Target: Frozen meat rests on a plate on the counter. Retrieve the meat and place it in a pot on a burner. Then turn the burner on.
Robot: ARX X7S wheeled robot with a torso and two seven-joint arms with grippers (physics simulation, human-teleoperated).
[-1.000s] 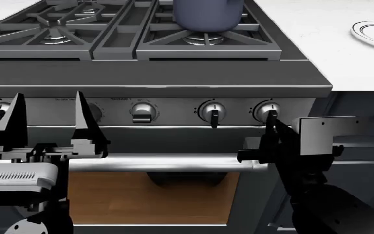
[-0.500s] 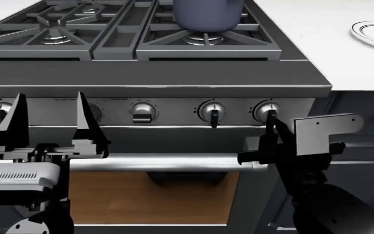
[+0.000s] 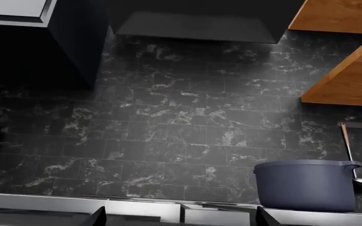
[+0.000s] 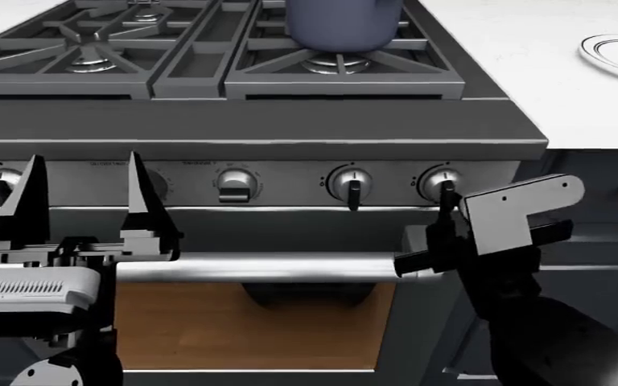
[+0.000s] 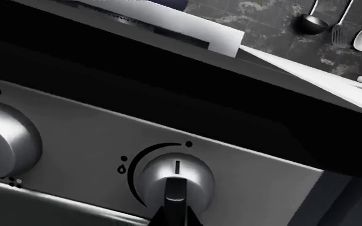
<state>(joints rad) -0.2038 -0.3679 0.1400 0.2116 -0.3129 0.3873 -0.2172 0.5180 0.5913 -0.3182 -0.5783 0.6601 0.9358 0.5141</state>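
Knob (image 4: 439,184) work by the look of it: right end effector (image 4: 446,211) sits at the rightmost stove knob, dark fingertips at the lower end of the knob's black pointer bar in the right wrist view. Can't tell if its jaws are open or clamped; only the two fingertips show, close together on either side of the bar, and the head view has the wrist bracket in the way.

Left end effector (image 4: 84,197) is open, both fingers upright and apart in front of the control panel, holding nothing.

Pot (image 4: 344,22) is on the near right burner (image 4: 337,64), blue-grey, upright. Plate (image 4: 616,56) is on the white surface (image 4: 502,56) to the right of the stove, well apart from the pot.

Handling, my read:
- Knob is rigid, smooth metal, likely slippery. Pinch across the raised black pointer bar, not the round skirt.
- Meat would be light, thin and stiff if frozen; take it by an edge.
- Pot looks heavy enough to stay put.

Hidden or unclear:
- Meat not visible in any view. Pot top is cropped in the head view, and the left wrist view (image 3: 307,186) shows only its side, so the interior is unseen.
- Plate is cut off at the frame edge; visible part looks bare.
- No flame visible at the burner; knob pointer reads a little off its dot, so already being turned.
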